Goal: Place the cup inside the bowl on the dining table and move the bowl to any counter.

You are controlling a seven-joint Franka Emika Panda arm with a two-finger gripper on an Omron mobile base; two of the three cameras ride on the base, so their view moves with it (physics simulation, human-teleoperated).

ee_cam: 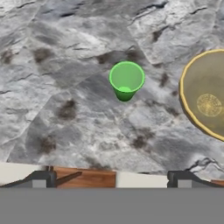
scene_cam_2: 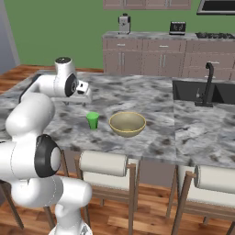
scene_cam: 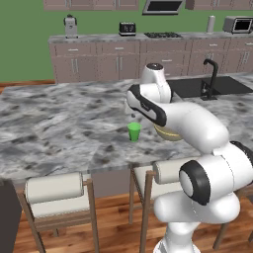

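Note:
The small green cup [scene_cam: 134, 132] [scene_cam_2: 92, 120] [ee_cam: 126, 80] stands upright on the marble dining table [scene_cam: 59, 123] [scene_cam_2: 142, 92] [ee_cam: 65, 65], near its front edge. The tan-yellow bowl [scene_cam_2: 127, 123] [ee_cam: 205, 96] sits just to the cup's right, apart from it; in the left base view my arm hides most of the bowl [scene_cam: 167, 133]. My gripper [scene_cam_2: 87, 97] [ee_cam: 111, 179] hangs open above the table, up and slightly left of the cup, with nothing between its fingers. The cabinet-backed counter [scene_cam: 99, 38] [scene_cam_2: 151, 35] runs along the far green wall.
Cushioned wooden stools [scene_cam: 54, 195] [scene_cam_2: 103, 165] line the table's near edge. A dark sink with a black faucet [scene_cam: 211, 79] [scene_cam_2: 209, 85] is set into the table on the right. The far counter carries a coffee machine [scene_cam: 70, 25], a toaster [scene_cam: 127, 28] and a stove [scene_cam: 163, 35].

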